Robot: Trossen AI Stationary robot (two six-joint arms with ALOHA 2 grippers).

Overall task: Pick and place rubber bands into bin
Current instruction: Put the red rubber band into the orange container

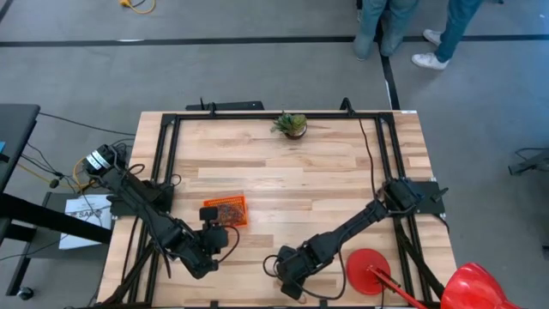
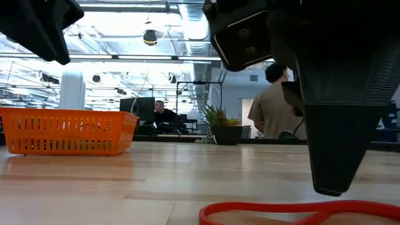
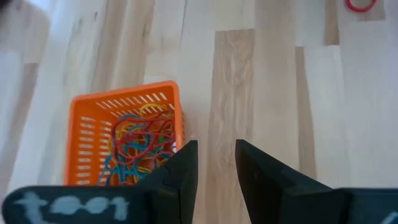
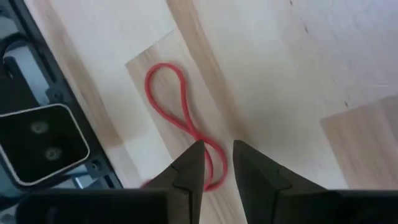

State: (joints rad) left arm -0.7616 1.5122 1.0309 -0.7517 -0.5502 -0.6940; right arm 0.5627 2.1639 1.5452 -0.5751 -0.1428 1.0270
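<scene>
Red rubber band (image 4: pixel 184 118) lies near table edge (image 4: pixel 59 74), right gripper (image 4: pixel 216 163) above.

Dark jointed arms, black tapered jaws, black cables.

Rubber bands (image 3: pixel 140 146) lie in the bin (image 1: pixel 225 210), left of a loose band (image 4: pixel 183 118).

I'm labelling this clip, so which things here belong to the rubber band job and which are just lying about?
Part of the job:
- red rubber band on the table, right gripper over it
- orange bin holding the collected bands
- left gripper beside the bin

Just lying about:
- potted plant at the far edge
- red disc
</scene>
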